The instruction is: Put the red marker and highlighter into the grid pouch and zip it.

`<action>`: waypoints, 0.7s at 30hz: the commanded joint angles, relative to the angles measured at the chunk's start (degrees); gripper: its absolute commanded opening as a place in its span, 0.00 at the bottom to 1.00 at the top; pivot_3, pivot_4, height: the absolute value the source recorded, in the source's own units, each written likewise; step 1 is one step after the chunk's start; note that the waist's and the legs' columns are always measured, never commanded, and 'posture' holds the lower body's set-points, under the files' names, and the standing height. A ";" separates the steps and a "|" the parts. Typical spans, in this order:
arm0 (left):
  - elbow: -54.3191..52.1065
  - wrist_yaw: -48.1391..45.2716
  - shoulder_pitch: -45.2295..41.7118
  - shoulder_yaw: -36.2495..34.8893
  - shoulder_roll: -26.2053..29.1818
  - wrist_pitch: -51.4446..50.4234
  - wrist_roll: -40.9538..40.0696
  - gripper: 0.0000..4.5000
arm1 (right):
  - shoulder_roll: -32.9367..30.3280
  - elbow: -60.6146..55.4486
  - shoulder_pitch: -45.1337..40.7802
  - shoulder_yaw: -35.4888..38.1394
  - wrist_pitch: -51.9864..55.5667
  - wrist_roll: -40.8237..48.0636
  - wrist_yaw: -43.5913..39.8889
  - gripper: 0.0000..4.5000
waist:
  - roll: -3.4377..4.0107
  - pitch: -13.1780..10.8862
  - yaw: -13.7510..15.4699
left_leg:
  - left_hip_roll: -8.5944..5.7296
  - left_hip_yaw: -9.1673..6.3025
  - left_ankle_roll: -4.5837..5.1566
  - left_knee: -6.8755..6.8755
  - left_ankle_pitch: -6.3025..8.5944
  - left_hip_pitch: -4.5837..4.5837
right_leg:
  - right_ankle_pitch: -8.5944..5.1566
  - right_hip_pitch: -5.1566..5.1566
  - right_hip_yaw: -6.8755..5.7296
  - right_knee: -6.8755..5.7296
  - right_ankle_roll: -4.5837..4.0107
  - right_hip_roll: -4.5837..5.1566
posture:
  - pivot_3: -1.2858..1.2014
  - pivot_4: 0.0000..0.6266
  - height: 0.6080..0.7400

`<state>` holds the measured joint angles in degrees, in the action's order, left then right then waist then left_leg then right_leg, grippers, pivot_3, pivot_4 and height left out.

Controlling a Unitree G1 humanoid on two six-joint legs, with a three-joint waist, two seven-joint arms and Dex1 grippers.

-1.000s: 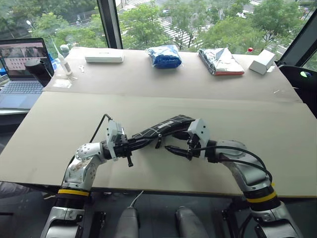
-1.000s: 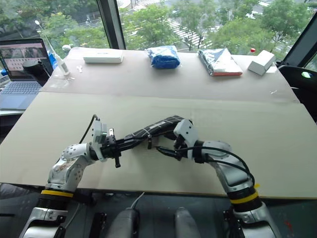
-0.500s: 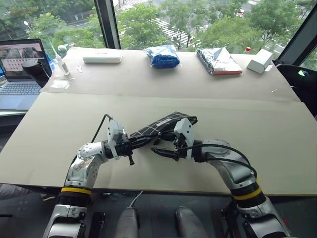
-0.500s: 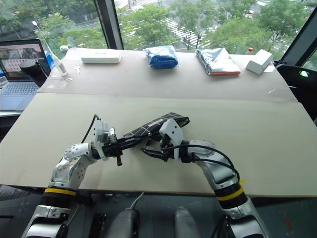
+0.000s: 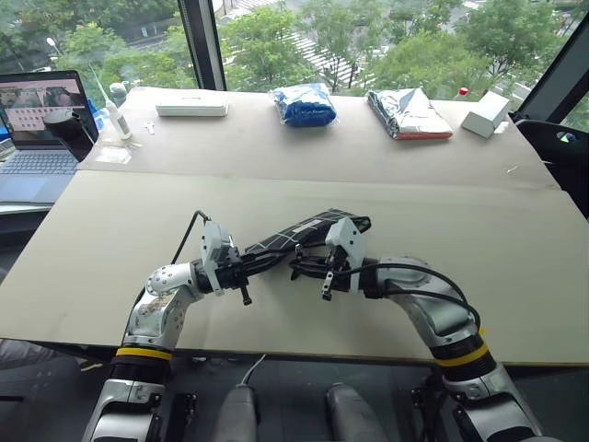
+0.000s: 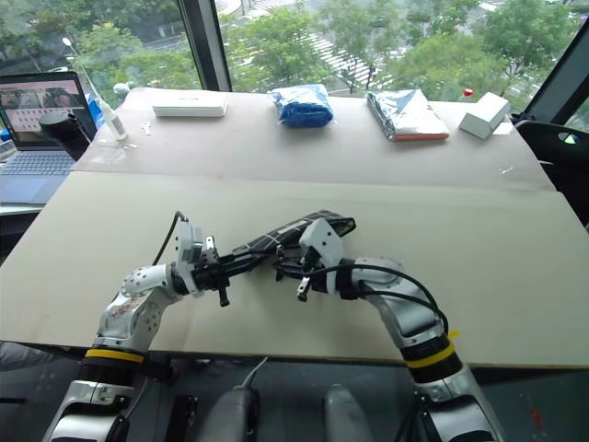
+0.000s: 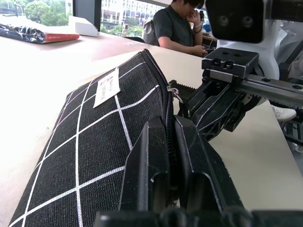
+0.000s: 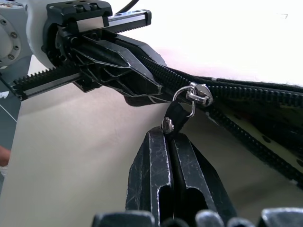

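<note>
Both grippers clamped on the grid pouch (image 5: 308, 232), held just above the table (image 5: 479, 239).

The left gripper (image 7: 171, 156) has its jaws pressed together on the pouch's zipper edge at the end nearest it. The right gripper (image 8: 169, 142), facing it, is closed tight on the black zipper pull (image 8: 176, 117), which hangs from a metal ring (image 8: 191, 97) just past its fingertips. Beyond the slider the zipper teeth lie parted. The pouch's white label (image 7: 107, 87) lies just beyond the left jaws.
</note>
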<state>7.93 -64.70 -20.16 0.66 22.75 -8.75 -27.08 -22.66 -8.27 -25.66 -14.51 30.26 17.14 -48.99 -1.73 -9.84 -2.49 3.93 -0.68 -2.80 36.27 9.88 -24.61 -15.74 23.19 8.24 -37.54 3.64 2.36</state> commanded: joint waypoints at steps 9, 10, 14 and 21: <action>-1.54 0.19 -0.52 -1.13 0.67 0.61 -0.48 0.00 | -13.74 10.09 -1.89 12.93 -5.65 -2.30 -0.52 0.01 | -0.01 0.00 0.05 | 0.00 0.00 0.00 0.00 0.00 -0.01 | 0.00 -0.01 0.00 0.03 -0.01 0.00 | 0.52 0.24 1.00; -1.52 0.19 -0.56 -1.12 0.69 0.57 -0.50 0.00 | -14.66 11.66 -2.12 13.31 -6.86 -2.93 -0.52 0.01 | -0.01 0.00 0.03 | 0.00 0.00 0.00 0.00 0.00 -0.01 | 0.00 0.00 0.00 0.03 -0.01 0.00 | 0.52 0.24 1.00; -1.36 0.13 -0.79 -0.96 0.69 0.51 -0.45 0.00 | -16.80 17.57 -3.60 13.89 -11.00 -5.60 0.27 0.01 | -0.01 0.00 -0.33 | 0.00 0.00 0.00 -0.02 0.00 0.00 | 0.01 0.00 0.01 0.05 -0.01 0.00 | 0.52 0.24 1.00; -1.36 0.20 -1.44 -0.45 0.43 0.36 -0.51 0.00 | -14.57 18.41 -4.36 13.96 -10.78 -3.20 -0.56 0.07 | -0.01 -0.01 -0.19 | 0.00 0.00 0.00 -0.03 0.00 0.00 | 0.01 -0.01 0.01 0.06 -0.02 0.00 | 0.52 0.24 1.00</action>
<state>7.89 -64.36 -20.87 1.24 22.76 -8.78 -27.08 -37.45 11.52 -30.14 -3.10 19.11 12.62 -49.72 -1.74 -9.85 -2.69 3.93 -0.68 -2.80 36.23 9.88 -24.62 -15.72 23.18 8.25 -37.47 3.61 2.36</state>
